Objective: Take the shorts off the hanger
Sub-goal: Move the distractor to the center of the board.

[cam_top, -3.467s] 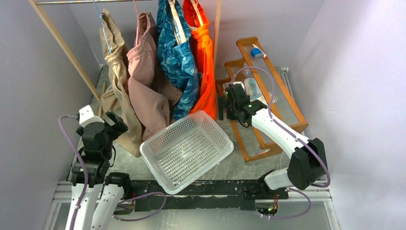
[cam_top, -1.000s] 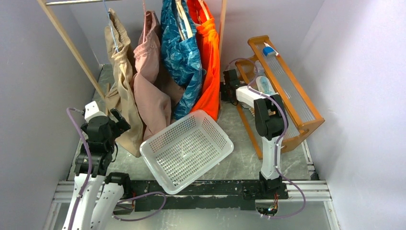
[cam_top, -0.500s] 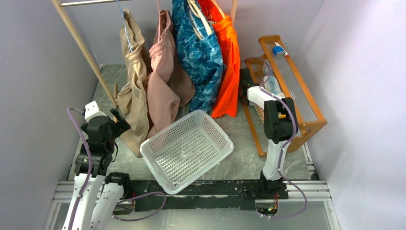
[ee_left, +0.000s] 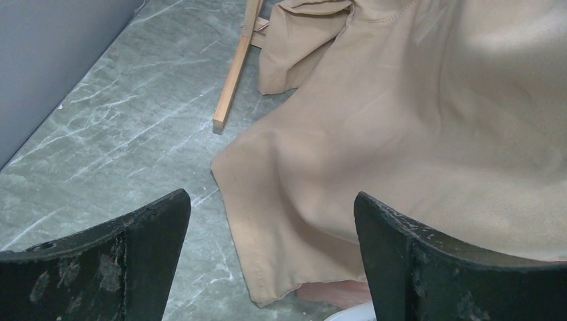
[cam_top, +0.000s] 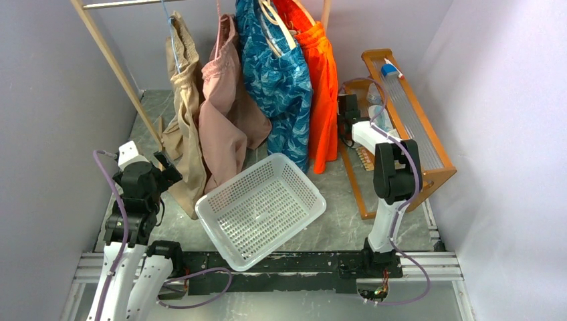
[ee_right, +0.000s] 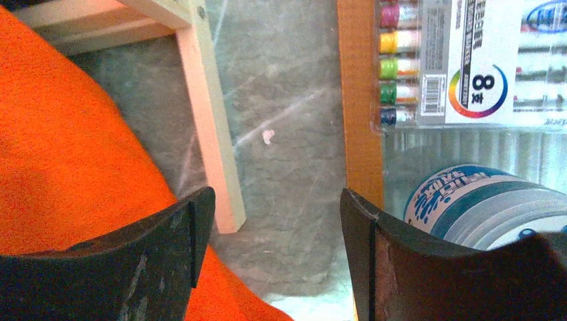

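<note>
Overhead, 4 pairs of shorts hang side by side from the rail (cam_top: 127, 3) of a wooden rack: tan shorts (cam_top: 184, 134), pink shorts (cam_top: 224, 127), blue leaf-patterned shorts (cam_top: 281, 100) and orange shorts (cam_top: 324, 100), left to right. The tan pair's hem trails onto the grey marbled table (cam_top: 334, 207) just ahead of the left gripper (ee_left: 269, 197), whose jaws stand wide apart with nothing between them. A white perforated basket (cam_top: 257, 210) sits near the front, close to the pink and blue hems. The right gripper (ee_right: 275, 194) hovers just right of the orange pair, jaws apart and gripping nothing. Orange fabric lies by its left finger, and the rack's wooden leg (ee_right: 210, 134) shows beneath. Beside it, a wooden tray (ee_right: 361, 100) holds a pack of 8 markers (ee_right: 441, 60) and a blue-and-white container (ee_right: 468, 207).
</note>
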You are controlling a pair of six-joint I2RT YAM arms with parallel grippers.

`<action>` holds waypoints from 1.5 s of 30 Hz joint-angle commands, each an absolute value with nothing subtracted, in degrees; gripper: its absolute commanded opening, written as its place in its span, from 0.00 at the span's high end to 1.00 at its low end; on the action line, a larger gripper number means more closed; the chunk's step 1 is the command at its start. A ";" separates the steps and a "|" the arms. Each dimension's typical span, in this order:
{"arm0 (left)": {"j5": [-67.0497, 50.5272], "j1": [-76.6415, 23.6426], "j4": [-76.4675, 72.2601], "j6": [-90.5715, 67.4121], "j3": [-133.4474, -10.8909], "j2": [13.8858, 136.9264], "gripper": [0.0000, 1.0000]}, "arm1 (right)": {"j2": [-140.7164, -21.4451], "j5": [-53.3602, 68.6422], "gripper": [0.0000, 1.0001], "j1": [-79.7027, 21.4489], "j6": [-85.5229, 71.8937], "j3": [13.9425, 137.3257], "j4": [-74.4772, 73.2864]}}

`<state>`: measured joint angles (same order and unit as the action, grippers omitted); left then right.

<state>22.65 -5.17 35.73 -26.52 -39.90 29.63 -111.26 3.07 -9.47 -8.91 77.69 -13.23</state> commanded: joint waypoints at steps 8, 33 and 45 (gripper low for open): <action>21.94 -4.57 34.09 -26.10 -39.63 29.92 0.05 | -115.35 -6.71 0.29 -7.87 -12.07 77.70 -13.93; 21.75 -4.49 33.75 -26.06 -39.45 30.08 0.05 | -107.11 8.15 0.23 -3.19 -9.56 75.63 -16.03; 21.12 -4.53 33.24 -25.68 -39.41 30.80 0.05 | -100.73 8.43 0.24 -5.32 -12.66 62.96 -15.87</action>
<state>22.26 -5.17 35.35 -26.48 -39.90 30.46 -101.80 8.91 -4.89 -11.57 66.11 -16.40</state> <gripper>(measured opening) 0.956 0.763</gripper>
